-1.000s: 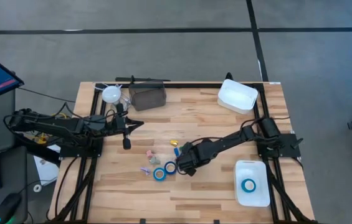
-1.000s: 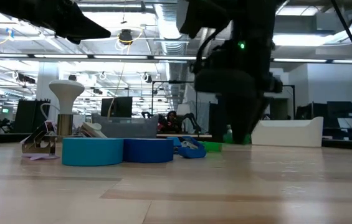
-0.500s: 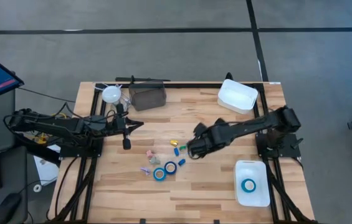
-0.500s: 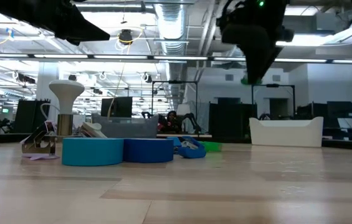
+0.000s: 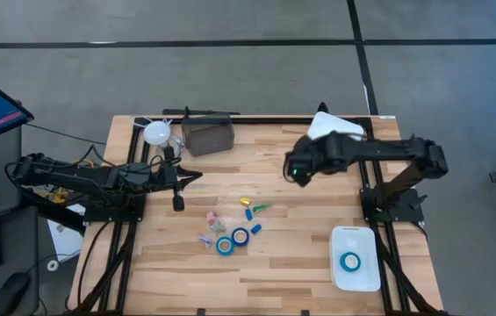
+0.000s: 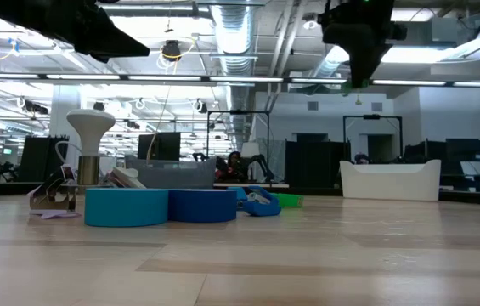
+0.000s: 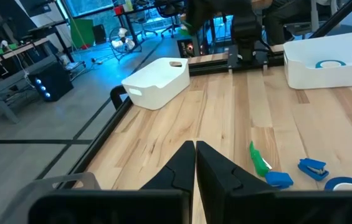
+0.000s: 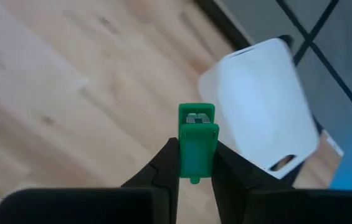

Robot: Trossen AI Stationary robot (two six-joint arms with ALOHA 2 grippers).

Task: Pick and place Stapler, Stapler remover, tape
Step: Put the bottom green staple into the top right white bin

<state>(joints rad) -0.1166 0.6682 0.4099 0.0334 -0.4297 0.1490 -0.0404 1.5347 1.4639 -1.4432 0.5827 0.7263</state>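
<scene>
1. A small green stapler (image 8: 196,144) is clamped between the fingers of the right gripper (image 8: 195,163), gripped by its sides with one end sticking out ahead of the fingertips, likely so that it can be dropped cleanly.
2. The right gripper (image 5: 297,167) is held high above the table (image 5: 318,272), near the back bin (image 5: 346,133); that white bin (image 8: 264,115) lies just ahead in the wrist view, so it is judged to be the drop point.
3. The left gripper (image 7: 195,163) is closed on nothing and is parked over the table's left side, well apart from the work.
4. Two blue tape rolls (image 5: 233,240) lie side by side near the table's middle; a third (image 5: 350,261) already lies in the front bin (image 5: 355,279) at the right.
5. Small coloured items are scattered around the rolls, among them a green piece (image 7: 258,159) and blue pieces (image 7: 313,167); which is the remover cannot be told.
6. A dark box (image 5: 207,136) and a white lamp (image 5: 156,132) stand at the back left, clear of the path to the back bin; nothing is seen standing in the way.
</scene>
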